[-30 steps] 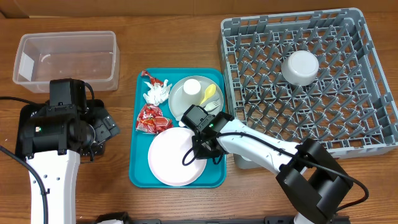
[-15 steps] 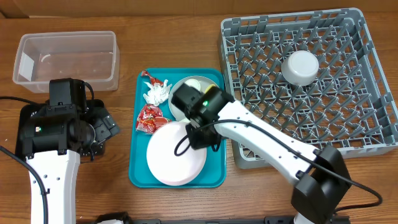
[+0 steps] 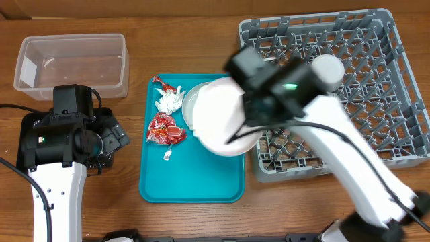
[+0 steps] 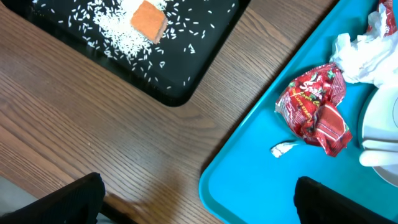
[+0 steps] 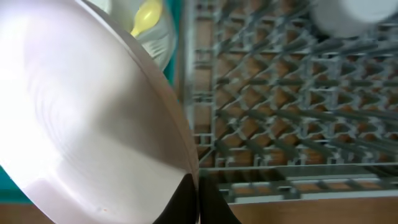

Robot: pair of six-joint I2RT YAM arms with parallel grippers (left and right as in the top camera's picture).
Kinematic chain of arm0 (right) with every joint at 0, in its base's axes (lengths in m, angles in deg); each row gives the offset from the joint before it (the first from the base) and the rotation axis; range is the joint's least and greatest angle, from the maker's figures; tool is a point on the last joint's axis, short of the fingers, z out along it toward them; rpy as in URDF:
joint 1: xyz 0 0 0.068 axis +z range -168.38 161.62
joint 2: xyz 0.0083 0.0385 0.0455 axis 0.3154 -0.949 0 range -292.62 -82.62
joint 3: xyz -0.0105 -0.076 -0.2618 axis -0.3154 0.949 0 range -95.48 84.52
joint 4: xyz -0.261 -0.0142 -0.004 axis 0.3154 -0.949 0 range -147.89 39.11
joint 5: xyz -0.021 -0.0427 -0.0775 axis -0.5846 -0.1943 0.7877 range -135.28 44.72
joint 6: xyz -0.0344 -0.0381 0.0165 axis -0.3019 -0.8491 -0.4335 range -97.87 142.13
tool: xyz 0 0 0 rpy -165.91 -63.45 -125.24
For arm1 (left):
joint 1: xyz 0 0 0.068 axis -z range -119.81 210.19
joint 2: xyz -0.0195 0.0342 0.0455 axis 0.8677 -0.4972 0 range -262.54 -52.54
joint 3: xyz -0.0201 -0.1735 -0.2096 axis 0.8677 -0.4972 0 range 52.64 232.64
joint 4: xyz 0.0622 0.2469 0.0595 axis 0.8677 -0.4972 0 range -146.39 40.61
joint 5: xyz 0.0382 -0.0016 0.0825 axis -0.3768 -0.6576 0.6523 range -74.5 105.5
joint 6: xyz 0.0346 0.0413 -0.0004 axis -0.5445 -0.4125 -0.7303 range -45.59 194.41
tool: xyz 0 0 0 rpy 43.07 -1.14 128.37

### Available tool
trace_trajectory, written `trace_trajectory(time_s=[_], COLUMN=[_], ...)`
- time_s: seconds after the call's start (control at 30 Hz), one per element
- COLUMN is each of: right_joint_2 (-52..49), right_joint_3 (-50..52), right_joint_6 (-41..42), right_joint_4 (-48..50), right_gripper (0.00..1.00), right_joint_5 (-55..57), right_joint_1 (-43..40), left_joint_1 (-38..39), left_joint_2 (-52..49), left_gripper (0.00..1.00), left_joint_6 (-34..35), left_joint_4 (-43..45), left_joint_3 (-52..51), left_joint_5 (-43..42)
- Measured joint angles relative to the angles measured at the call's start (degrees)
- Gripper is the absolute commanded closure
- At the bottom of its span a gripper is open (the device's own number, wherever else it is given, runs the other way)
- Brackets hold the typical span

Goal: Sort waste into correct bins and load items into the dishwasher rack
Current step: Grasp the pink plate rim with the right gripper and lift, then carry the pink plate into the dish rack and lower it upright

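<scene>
Loading step is judged to be in hand. The white plate (image 3: pixel 225 121) is gripped at its rim by the right gripper (image 5: pixel 194 190), whose fingers are pinched tight on the edge. The plate is held tilted in the air over the right edge of the teal tray (image 3: pixel 195 181) and the left wall of the dishwasher rack (image 3: pixel 390 160). The rack is set at the far right corner of the tabletop, and a white bowl (image 3: pixel 330 70) is seen among its pegs. A grey plate (image 3: pixel 191 104) is left on the far part of the tray, with a yellow spoon (image 5: pixel 146 15) on it. The red wrapper (image 3: pixel 163 129) and napkin (image 3: pixel 169 101) lie unsorted along the tray's left side. The left gripper (image 4: pixel 199 202) is held wide open, holding nothing, high over bare wood between the tray and the black tray (image 4: pixel 205 43) near the tabletop's left edge. Rice (image 4: pixel 118 34) and an orange cube (image 4: pixel 149 18) are noted in that black tray. The clear tub (image 3: pixel 70 38) is placed at the far left corner. For the next move, the plate probably has to be carried over the rack wall, turned on edge, lowered between peg rows clear of the bowl, and only then released.
</scene>
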State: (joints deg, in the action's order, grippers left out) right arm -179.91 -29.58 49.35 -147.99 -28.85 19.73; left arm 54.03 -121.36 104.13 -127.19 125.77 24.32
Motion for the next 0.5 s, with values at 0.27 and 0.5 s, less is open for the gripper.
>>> trace_trajectory(time_s=[0.27,0.5], right_joint_2=[11.3,18.0], right_joint_3=[-0.2,8.3], right_joint_6=[-0.8,-0.9], right_joint_4=[-0.1,-0.2], right_gripper=[0.96,0.96], right_joint_5=[1.6,3.0], right_joint_1=[-11.9,-16.1], left_joint_1=[0.0,0.0], left_joint_2=[0.0,0.0], left_gripper=[0.00,0.00], left_joint_6=[0.0,0.0], left_joint_4=[0.0,0.1], left_joint_3=[0.0,0.0], left_joint_5=[-0.3,-0.3])
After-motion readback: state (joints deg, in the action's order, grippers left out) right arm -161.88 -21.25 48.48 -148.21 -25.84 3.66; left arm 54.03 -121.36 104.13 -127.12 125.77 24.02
